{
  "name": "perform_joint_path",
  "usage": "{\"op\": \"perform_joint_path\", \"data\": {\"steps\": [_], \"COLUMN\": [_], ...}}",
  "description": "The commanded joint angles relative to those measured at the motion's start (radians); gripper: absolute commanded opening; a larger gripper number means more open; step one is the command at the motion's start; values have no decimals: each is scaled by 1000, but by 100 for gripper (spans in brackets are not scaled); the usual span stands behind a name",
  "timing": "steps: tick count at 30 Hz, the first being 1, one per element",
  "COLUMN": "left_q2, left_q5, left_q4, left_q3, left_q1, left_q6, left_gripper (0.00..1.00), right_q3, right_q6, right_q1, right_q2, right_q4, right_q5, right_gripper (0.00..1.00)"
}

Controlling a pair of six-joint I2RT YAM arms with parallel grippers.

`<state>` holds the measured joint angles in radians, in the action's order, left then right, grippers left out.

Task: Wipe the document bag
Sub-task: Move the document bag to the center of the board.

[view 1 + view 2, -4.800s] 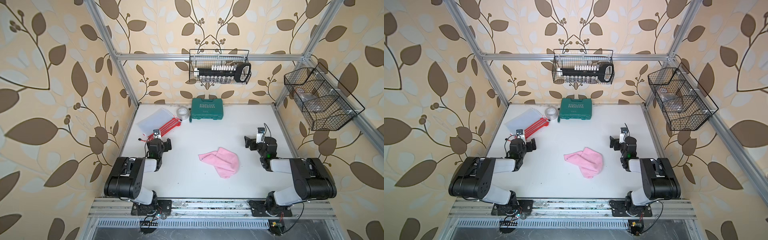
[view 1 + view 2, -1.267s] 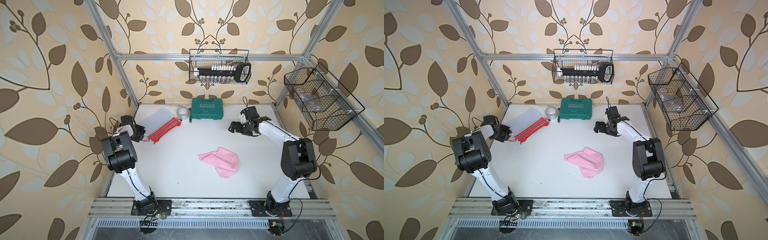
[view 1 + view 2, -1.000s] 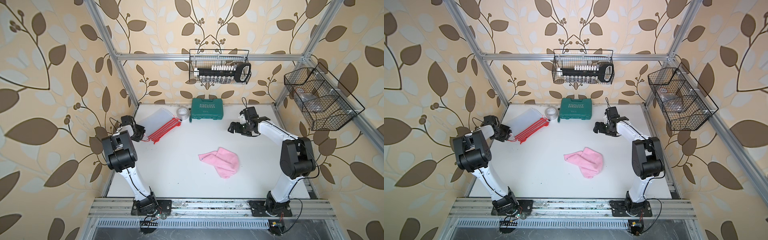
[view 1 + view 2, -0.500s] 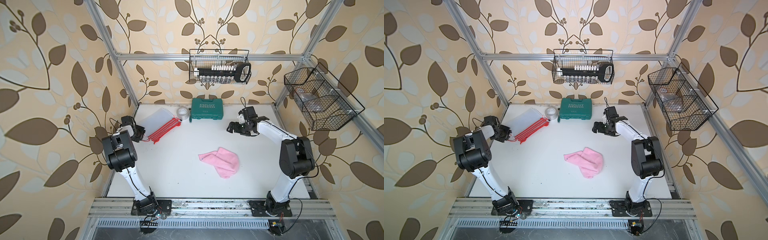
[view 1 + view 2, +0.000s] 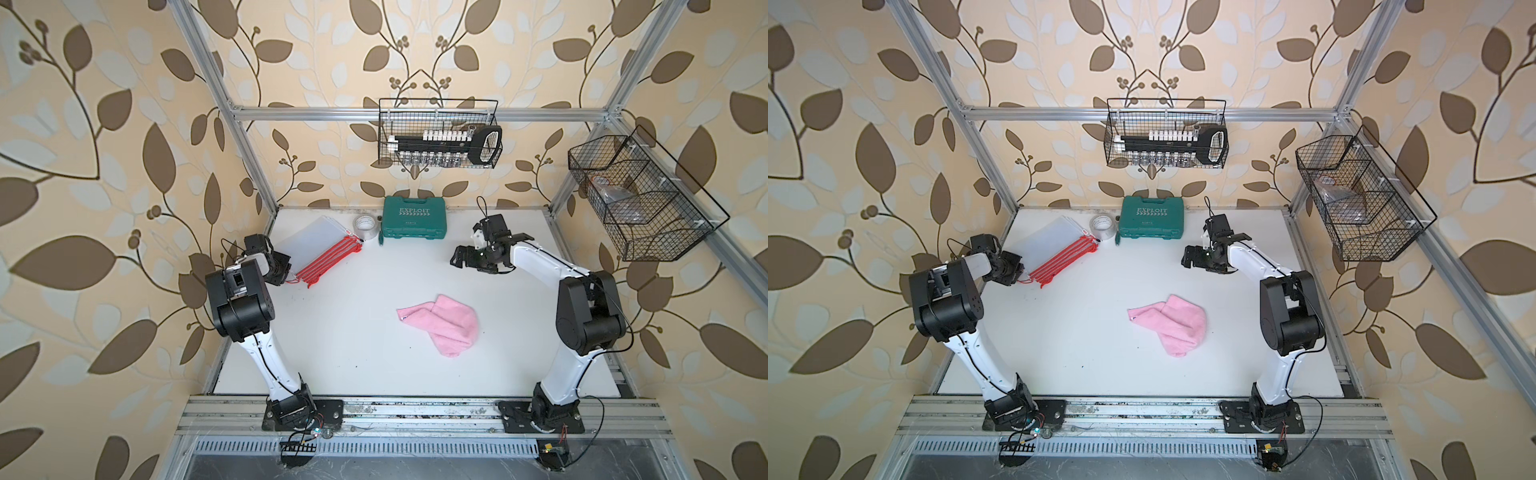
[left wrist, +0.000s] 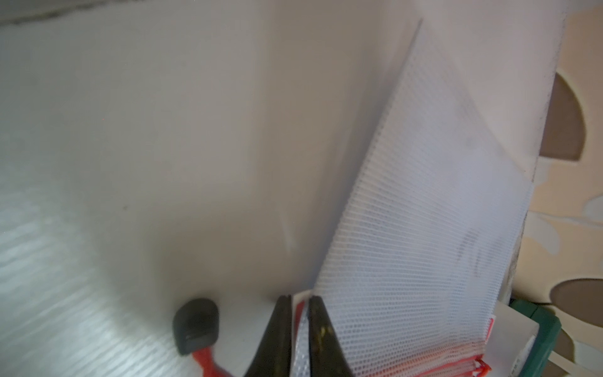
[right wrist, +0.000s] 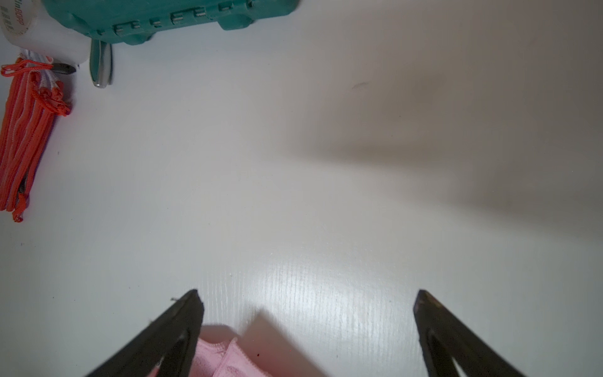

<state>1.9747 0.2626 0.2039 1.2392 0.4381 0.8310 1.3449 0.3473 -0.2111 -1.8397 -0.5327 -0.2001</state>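
Pinching a thin strip of mesh edge: left gripper (image 6: pixel 299 298) fingers (image 6: pixel 280 326) are almost together, clamped on one corner of the bag (image 6: pixel 424 228). A black zip pull (image 6: pixel 195 326) on a red cord sits just beside them.

Bag is white mesh with red zip edges. Several red lines lie fanned side by side, and I cannot tell how many layers are stacked. In both top views the bag (image 5: pixel 316 237) (image 5: pixel 1054 237) lies flat on the table (image 5: pixel 353 332), left of the case (image 5: pixel 413 216) (image 5: pixel 1150 222). The tape (image 5: pixel 365 226) (image 5: pixel 1102 226) stands between bag and case, just beside the bag's end. Left gripper (image 5: pixel 286 272) is at the bag corner farthest from the case.

Right gripper (image 7: pixel 306 293) fingers (image 7: pixel 182 326) are spread wide with nothing between them, only bare table below. In a top view it (image 5: pixel 459 259) hangs right of the case, a bit nearer the arm bases.

Cloth (image 5: pixel 444 324) (image 5: pixel 1175 322) is pink and crumpled, well apart from the case toward the arm bases. A bit of it (image 7: pixel 222 359) shows by one right finger.

Small metal tool (image 7: pixel 101 65) lies against the case's left front corner. Wire basket (image 5: pixel 438 133) hangs on the wall above the case. A second basket (image 5: pixel 640 199) hangs on the side wall, right of the case.
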Motion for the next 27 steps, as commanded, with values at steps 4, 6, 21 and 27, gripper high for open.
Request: {"op": "perform_joint_path", "data": {"steps": [4,6,21,27], "left_q2": [-25,-32,-147,-205], "left_q5": [23,23,8,100], "left_q4": [-12,0,120,141], "left_q3": [-7,0,59,44], "left_q1": [-7,-7,-7,-16], "left_q6": [-10,-17,-105,-120], "left_gripper": [0,0,0,0], "right_q3": [41,44,76,78], "right_q6": [5,5,-10,-11], "right_q1": [-17,-20,-54,-60], "right_q2": [-21,-21,-21,24], "right_q4": [2,-1,-38,-69], "right_q5": [-21,-26,-48,-38], "right_gripper": [98,98,98,98]}}
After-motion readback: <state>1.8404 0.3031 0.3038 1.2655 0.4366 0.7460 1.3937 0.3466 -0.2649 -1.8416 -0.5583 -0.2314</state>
